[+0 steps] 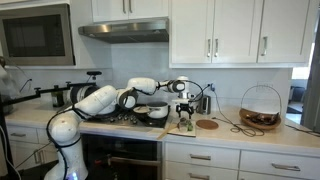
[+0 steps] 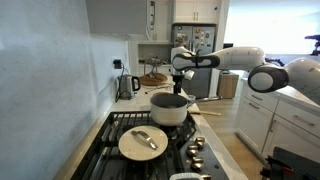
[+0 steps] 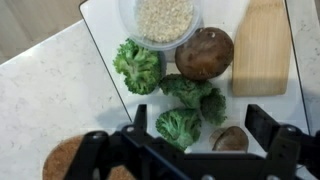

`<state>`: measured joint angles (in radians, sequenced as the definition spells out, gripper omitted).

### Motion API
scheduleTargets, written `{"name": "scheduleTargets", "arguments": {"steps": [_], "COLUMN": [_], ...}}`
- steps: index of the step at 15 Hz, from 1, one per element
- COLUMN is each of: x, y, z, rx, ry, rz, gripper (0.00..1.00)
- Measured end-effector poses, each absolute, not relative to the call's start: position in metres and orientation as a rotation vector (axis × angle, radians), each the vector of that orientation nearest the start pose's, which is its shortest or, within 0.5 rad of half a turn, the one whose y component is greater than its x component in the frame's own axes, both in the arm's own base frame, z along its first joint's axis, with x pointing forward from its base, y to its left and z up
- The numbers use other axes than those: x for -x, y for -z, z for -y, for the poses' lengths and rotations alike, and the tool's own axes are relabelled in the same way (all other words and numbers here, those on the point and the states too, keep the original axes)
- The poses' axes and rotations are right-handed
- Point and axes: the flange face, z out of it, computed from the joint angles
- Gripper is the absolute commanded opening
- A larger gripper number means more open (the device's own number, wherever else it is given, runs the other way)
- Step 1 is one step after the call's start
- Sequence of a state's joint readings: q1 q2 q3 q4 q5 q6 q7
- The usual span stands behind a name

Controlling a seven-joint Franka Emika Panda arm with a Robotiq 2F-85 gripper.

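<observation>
**Kitchen counter: gripper poised wide over the greens**

White cabinets, pale stone counter [image 3: 50, 90], and here's the gripper [image 3: 185, 150] hanging over the board [image 3: 100, 25], jaws spread wide, nothing in them. Right beneath sits the broccoli [image 3: 179, 125], at the board's far end between the fingers. A mushroom [image 3: 230, 140] lies just beside it, and more florets [image 3: 137, 65] on the near side. Nearer still: another mushroom [image 3: 205, 52], a bowl [image 3: 163, 18] of grains and a wooden spatula [image 3: 262, 45]. A cork mat [image 3: 65, 160] is off the board. In an exterior view, a pot [image 2: 170, 108] stands on the stove.
</observation>
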<state>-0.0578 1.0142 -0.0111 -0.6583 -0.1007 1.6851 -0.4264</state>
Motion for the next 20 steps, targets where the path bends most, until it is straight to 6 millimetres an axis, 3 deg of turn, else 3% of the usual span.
{"name": "scheduleTargets", "arguments": {"steps": [7,20], "x": [-0.792,-0.795], "y": [-0.345,-0.334], "z": [0.061,0.052], "rx": [3.173,3.151], "ry": [-0.078,-0.084], "rz": [0.686,0.779], "gripper": [1.00,1.00]}}
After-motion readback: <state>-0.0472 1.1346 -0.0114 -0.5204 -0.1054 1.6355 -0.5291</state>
